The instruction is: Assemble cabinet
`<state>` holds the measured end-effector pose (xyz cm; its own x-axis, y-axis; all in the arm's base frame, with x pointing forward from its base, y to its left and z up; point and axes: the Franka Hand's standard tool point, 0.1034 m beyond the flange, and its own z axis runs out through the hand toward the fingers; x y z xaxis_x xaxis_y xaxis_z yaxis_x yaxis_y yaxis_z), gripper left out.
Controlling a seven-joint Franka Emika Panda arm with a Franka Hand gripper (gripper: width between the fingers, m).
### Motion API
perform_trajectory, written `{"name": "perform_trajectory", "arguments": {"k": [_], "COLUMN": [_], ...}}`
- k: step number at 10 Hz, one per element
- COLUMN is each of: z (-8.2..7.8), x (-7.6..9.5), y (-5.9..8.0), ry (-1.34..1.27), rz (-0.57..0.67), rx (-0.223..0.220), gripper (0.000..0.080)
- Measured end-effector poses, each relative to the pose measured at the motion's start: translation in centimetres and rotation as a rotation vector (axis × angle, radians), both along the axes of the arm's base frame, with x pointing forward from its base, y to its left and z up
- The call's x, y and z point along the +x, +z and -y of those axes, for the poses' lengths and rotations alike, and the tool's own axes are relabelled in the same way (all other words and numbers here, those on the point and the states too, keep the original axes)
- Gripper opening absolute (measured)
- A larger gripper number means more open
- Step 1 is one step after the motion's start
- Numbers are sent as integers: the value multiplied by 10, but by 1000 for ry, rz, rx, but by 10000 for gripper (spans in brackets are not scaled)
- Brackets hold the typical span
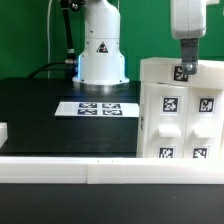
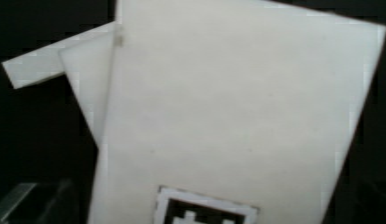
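Observation:
The cabinet [image 1: 180, 110], a large white box with tagged raised panels, stands at the exterior view's right on the black table. My gripper [image 1: 184, 66] comes straight down onto its top edge, where a small tag sits right at my fingertips. In the wrist view a broad white face of the cabinet [image 2: 225, 100] fills the picture, with one tag [image 2: 208, 210] at the jaw end. A dark finger [image 2: 19, 204] shows beside it. Whether the jaws press on the wall is hidden.
The marker board [image 1: 98, 107] lies flat in the middle of the table before the robot's white base [image 1: 102, 50]. A small white part [image 1: 3, 130] shows at the exterior view's left edge. A white rail [image 1: 90, 165] runs along the front.

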<state>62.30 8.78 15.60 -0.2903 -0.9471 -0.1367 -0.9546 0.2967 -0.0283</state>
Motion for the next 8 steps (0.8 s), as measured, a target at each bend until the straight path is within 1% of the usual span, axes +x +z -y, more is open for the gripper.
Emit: {"name": "perform_trajectory", "arguments": {"k": [1, 3, 4, 5, 7, 8], "z": [-1, -5, -7, -8, -9, -10], "x": [1, 5, 7, 7, 6, 4], "y": [4, 18, 21, 21, 19, 17], "ry": [3, -1, -12, -9, 62, 207], "rz": [7, 31, 38, 39, 43, 42], "rx": [9, 41, 53, 59, 52, 41], "gripper": [797, 797, 797, 797, 797, 797]}}
